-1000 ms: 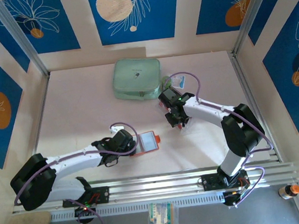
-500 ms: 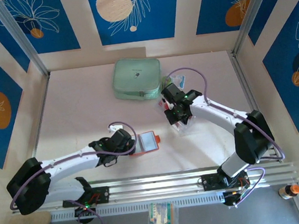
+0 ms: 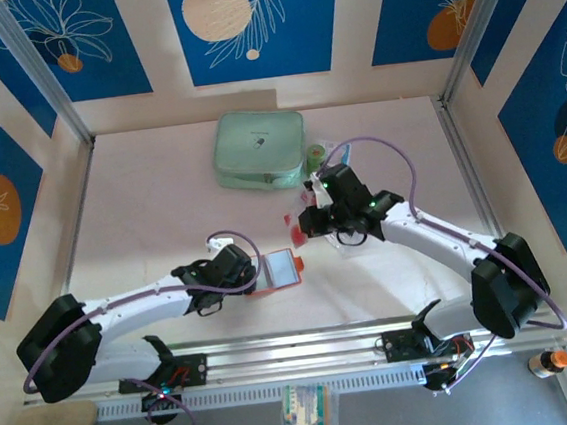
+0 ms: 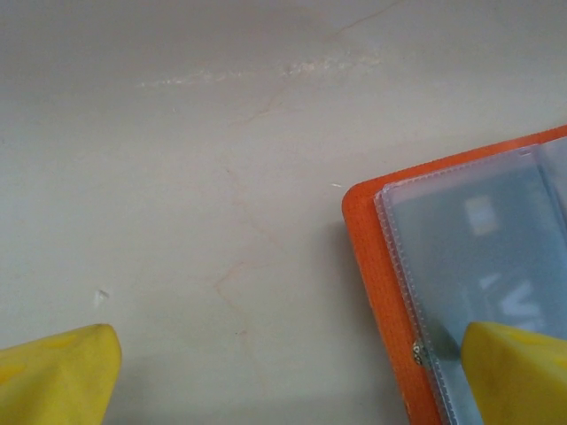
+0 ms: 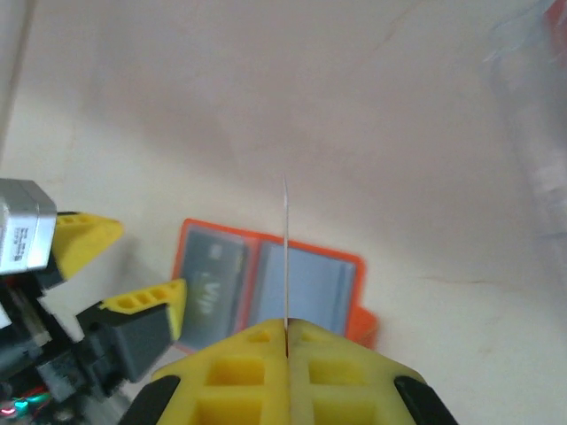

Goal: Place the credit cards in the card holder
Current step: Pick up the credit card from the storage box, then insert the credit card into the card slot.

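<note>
The card holder (image 3: 285,267) lies open on the table, orange-red with greyish clear pockets (image 4: 478,257). My left gripper (image 3: 257,275) is open and straddles its left edge, one yellow fingertip (image 4: 518,372) resting on a pocket and the other (image 4: 53,376) on bare table. My right gripper (image 3: 303,223) is shut on one of the credit cards (image 3: 290,219), held above and behind the holder. In the right wrist view the card (image 5: 285,257) shows edge-on, upright between the jaws (image 5: 286,332), with the card holder (image 5: 306,283) below it.
A mint-green zip case (image 3: 260,149) lies at the back middle, with a small green object (image 3: 316,152) beside it. The edge of a clear plastic tray (image 5: 540,133) lies to the right of the right gripper. Aluminium rails run along the table's sides.
The right arm has swung left, away from the clear tray and towards the card holder, carrying the card. The left arm has stayed in place on the holder.
</note>
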Tool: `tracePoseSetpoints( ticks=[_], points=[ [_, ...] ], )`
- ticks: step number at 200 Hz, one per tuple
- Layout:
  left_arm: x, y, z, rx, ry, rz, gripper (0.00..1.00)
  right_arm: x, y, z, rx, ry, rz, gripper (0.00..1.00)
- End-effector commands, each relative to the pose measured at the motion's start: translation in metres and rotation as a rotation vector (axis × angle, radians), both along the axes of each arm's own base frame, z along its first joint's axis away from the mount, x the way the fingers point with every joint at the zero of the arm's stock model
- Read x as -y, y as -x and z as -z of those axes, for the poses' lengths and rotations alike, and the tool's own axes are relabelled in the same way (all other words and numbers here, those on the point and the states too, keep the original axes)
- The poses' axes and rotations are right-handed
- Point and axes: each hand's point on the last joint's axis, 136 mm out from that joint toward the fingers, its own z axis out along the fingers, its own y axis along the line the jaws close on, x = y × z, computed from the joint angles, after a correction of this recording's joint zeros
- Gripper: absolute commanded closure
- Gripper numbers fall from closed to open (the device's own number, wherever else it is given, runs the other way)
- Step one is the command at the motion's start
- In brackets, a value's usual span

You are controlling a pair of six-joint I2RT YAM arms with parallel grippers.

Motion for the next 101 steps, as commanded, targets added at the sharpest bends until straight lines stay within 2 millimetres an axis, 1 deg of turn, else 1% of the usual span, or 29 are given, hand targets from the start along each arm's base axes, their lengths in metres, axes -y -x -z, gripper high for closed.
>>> tracePoseSetpoints(
  ticks=[1, 39, 77, 101],
  points=[
    [-0.009, -0.001, 0.001, -0.008, -0.043, -0.022, 0.02, -0.034, 0.006, -0.008, -0.057, -0.245, -0.014, 1.0],
    [-0.017, 0.005, 0.006, -0.028, -0.067, -0.034, 0.02, -0.047, 0.017, 0.019, -0.083, -0.277, -0.017, 1.0],
    [-0.021, 0.008, 0.009, -0.04, -0.079, -0.045, 0.02, -0.056, 0.025, 0.038, -0.083, -0.283, -0.012, 1.0],
    [-0.022, 0.009, 0.012, -0.048, -0.089, -0.046, 0.02, -0.058, 0.026, 0.048, -0.078, -0.271, -0.004, 1.0]
  ],
)
